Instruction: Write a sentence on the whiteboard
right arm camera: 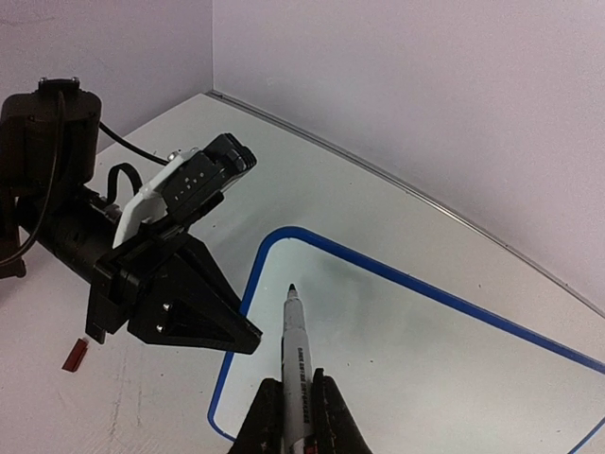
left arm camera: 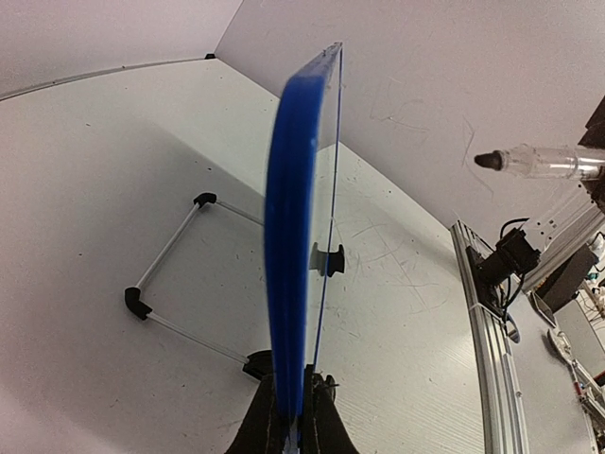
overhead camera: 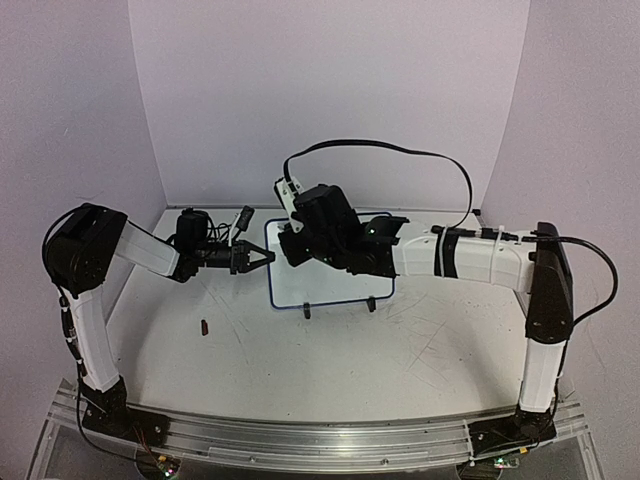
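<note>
The whiteboard (overhead camera: 335, 285) stands upright on two black clip feet, its blue frame seen edge-on in the left wrist view (left arm camera: 288, 236). My left gripper (overhead camera: 264, 258) is shut on the board's left edge (left arm camera: 293, 411). My right gripper (right arm camera: 298, 407) is shut on a white marker (right arm camera: 298, 345) with its black tip bare. The tip points at the board's upper left corner and is held off the face (left arm camera: 487, 161). The board's face (right arm camera: 425, 359) is blank where it shows; no sentence is visible. In the top view the right gripper (overhead camera: 292, 243) covers the board's upper left.
A small red-brown cap (overhead camera: 204, 326) lies on the table left of the board, also in the right wrist view (right arm camera: 75, 356). A wire stand with black corners (left arm camera: 175, 274) lies behind the board. Purple walls close the table's back and sides.
</note>
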